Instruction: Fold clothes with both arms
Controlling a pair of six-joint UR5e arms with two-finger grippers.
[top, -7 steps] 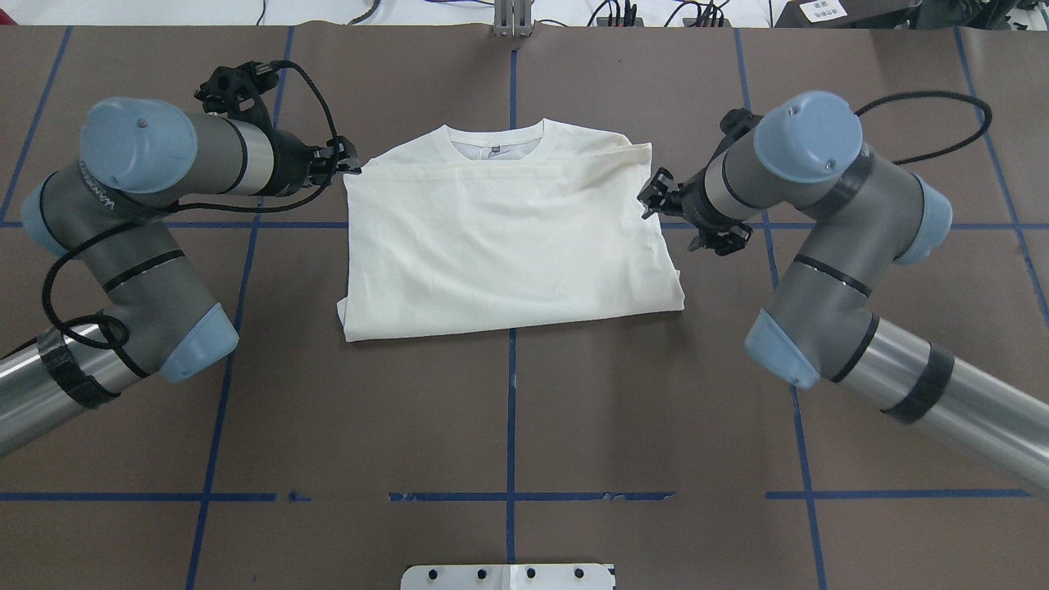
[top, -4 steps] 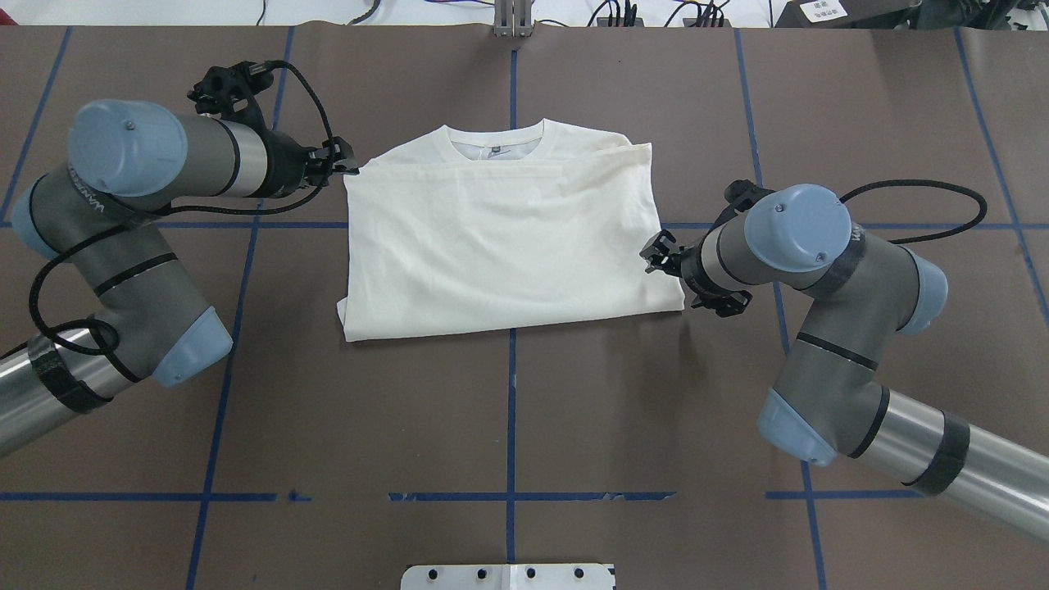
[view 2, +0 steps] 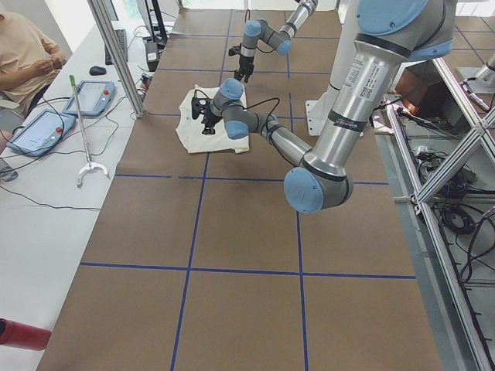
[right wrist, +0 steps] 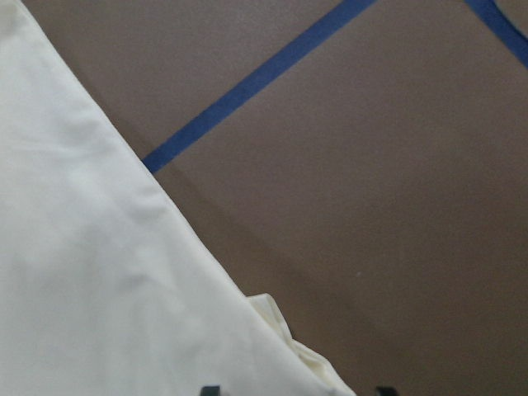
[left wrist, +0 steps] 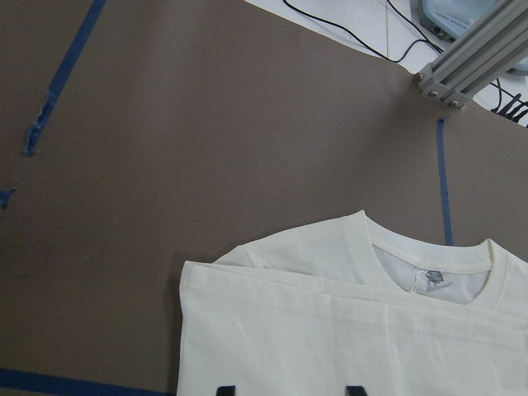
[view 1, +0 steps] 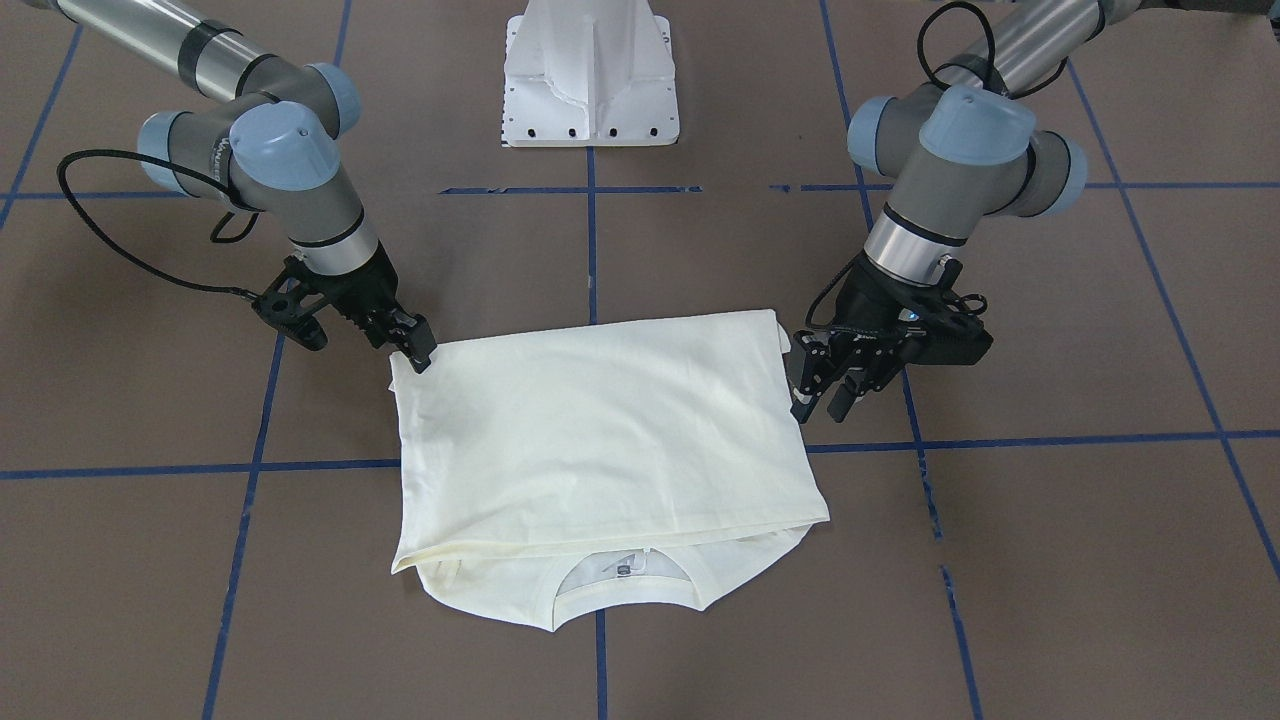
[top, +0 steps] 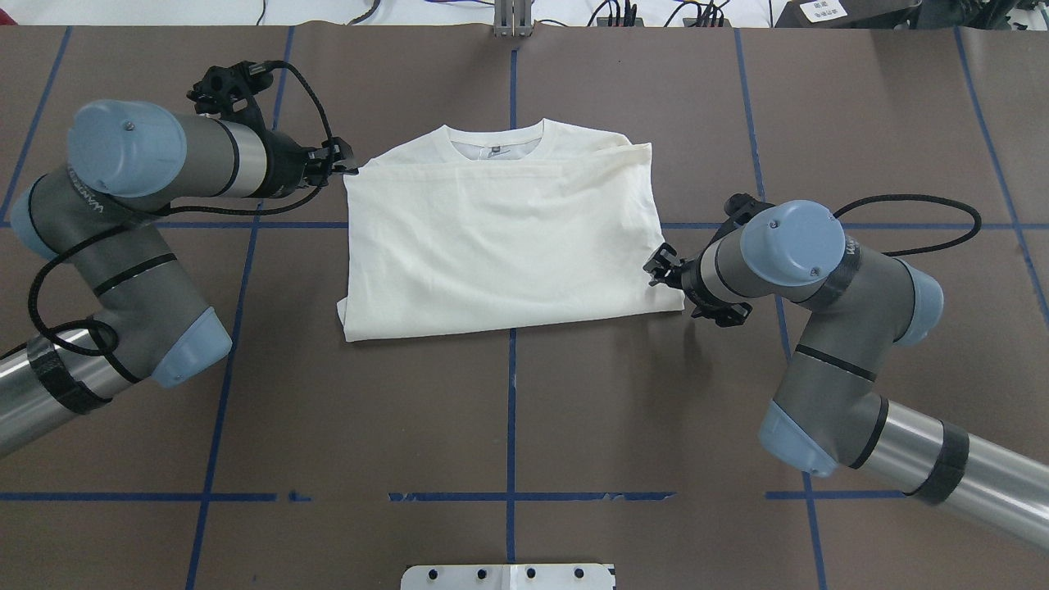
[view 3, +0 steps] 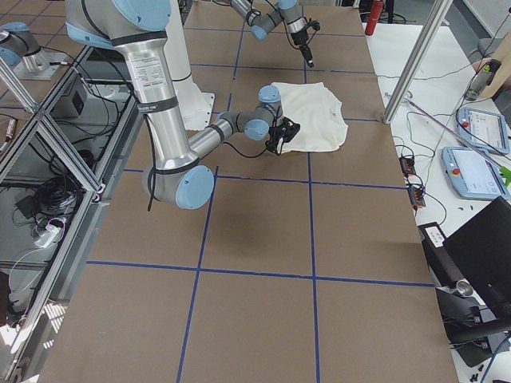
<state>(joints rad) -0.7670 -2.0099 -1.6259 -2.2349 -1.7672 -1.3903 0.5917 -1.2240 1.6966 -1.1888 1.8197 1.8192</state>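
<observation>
My left gripper [view 1: 815, 390] hangs just off the shirt's side edge with its fingers apart, close to the cloth but clamped on nothing; in the overhead view it [top: 348, 166] sits at the far left corner of the fold. My right gripper [view 1: 420, 352] has its tips down on the near right corner of the shirt, and overhead [top: 662, 270] it reaches over the side edge near that corner. Its wrist camera shows two dark tips with a gap between them above the folded edge, so the fingers stand apart, though I cannot tell whether any cloth lies between them.

The table [top: 508, 426] is covered in brown matting crossed with blue tape lines [top: 510, 410]. On it, near the middle, lies the cream-white T-shirt [top: 500, 238], folded into a rough rectangle with its plain side up. Its ribbed round neck [top: 496, 141] points away from my base, and a small label shows inside the collar. My white pedestal base [view 1: 590, 75] stands well apart from the shirt.
</observation>
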